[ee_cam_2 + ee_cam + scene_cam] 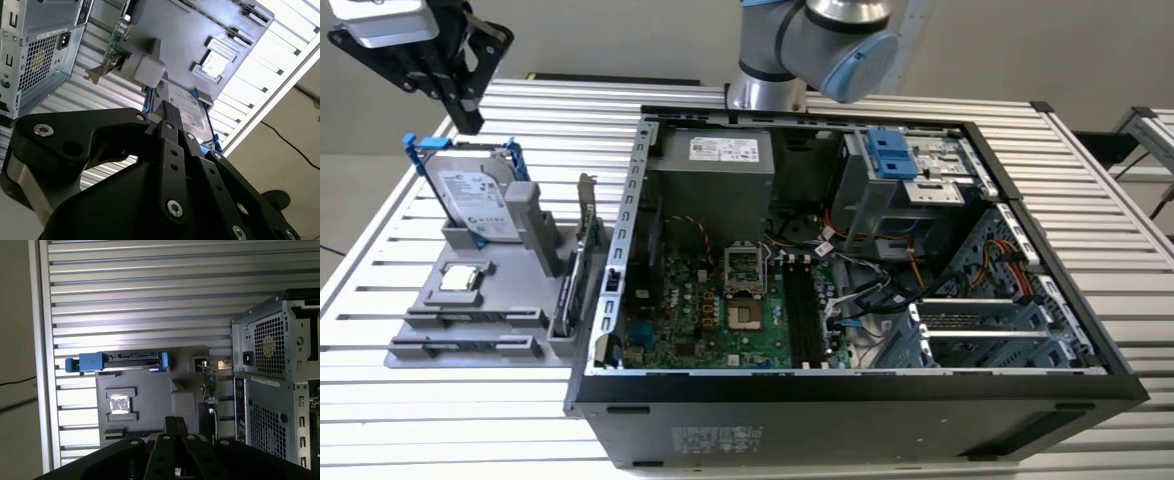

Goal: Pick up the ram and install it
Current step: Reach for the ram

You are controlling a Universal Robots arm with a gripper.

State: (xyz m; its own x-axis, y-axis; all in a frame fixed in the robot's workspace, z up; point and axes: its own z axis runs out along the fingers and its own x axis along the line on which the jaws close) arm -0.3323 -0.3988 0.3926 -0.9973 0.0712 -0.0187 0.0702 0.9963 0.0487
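Observation:
My gripper hangs at the exterior view's far left, above the table's back edge and just behind the upright hard drive. Its black fingers stand together, shut, with nothing visible between them. In the first wrist view the gripper sits over the grey fixture. The ram is in the grey fixture. The motherboard lies in the open computer case, and its black memory slots sit beside the processor socket.
A grey fixture at the exterior view's left holds a silver hard drive in a blue frame, a processor chip, the ram and a dark card with a metal bracket. Cables and drive cages fill the case's right half.

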